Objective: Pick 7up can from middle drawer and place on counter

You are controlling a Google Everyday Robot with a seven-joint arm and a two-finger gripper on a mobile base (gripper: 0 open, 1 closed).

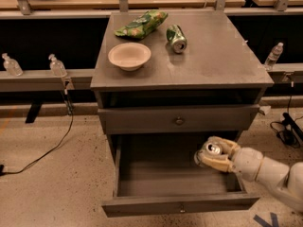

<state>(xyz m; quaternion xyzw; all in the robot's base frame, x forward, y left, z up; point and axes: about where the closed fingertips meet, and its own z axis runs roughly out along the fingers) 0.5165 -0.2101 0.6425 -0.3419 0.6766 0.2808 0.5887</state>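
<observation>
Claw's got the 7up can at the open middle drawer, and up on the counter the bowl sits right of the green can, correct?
Not quite. The camera view shows the bowl to the left of the green can on the counter, not to the right. The rest holds: the claw grips the 7up can at the open middle drawer.

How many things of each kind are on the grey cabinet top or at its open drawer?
Cans: 2, the green can on the counter and the 7up can held by the gripper over the middle drawer.
Bowls: 1, a pale bowl.
Bags: 1, a green snack bag.
Total: 4
</observation>
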